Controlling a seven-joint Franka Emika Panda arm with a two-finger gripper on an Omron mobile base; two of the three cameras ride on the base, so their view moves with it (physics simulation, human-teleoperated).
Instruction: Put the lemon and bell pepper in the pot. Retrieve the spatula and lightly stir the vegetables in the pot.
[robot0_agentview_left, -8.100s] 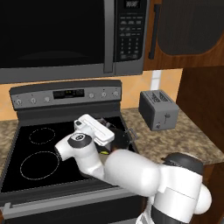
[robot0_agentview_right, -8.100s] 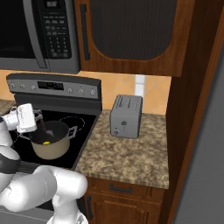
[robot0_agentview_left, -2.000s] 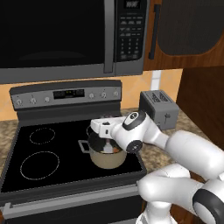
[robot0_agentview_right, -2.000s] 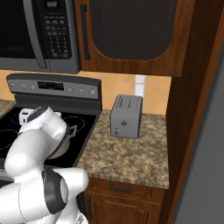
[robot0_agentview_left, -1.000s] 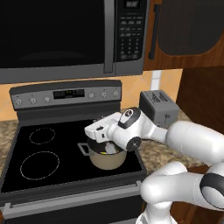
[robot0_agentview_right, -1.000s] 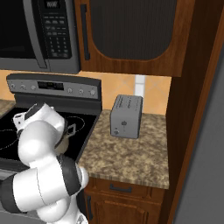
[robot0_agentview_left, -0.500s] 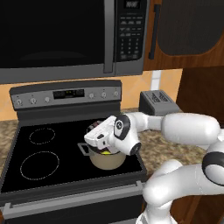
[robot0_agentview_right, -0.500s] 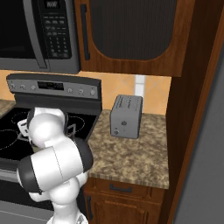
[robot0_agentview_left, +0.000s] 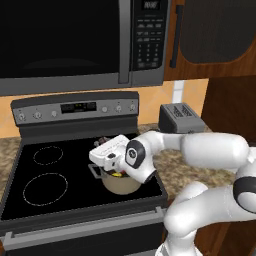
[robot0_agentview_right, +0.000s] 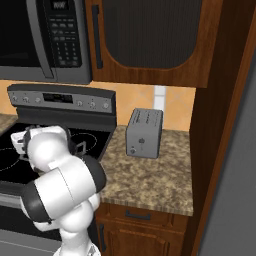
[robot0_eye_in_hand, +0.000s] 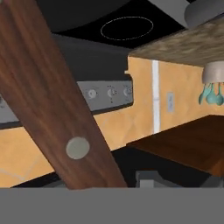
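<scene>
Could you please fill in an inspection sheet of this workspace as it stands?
Surface: black stove; speckled counter to its right.
Job's things: pot on the stove's front right; vegetables, a yellow and a red bit, show inside it under the hand; spatula, its brown handle close across the hand view.
Clutter: toaster on the counter.
Grippers: gripper over the pot; jaws hidden, so open or shut cannot be told.
Cables: nothing seen.
Surroundings: microwave above the stove, wood cabinet.
</scene>
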